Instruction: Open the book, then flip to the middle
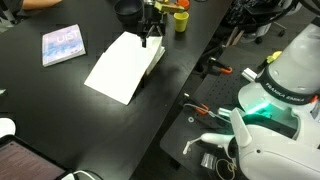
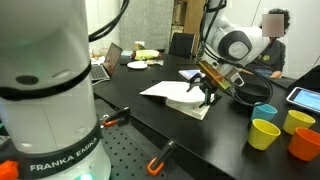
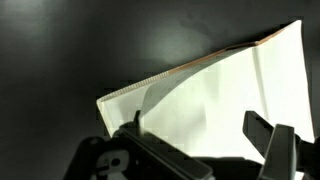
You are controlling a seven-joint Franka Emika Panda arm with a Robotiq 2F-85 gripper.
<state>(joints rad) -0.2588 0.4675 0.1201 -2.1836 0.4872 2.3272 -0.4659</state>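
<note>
One tool [image 3: 198, 132] above one book [image 3: 225, 90]

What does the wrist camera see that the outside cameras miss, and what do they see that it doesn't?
Only the wrist view shows the book close up: its ribbed page edges, with the gripper fingers spread wide apart over a white page. Only the exterior views show the surroundings: a blue book lying apart on the black table, coloured cups and the arm reaching down. Both share the book lying open with white pages showing, and the gripper at it.
</note>
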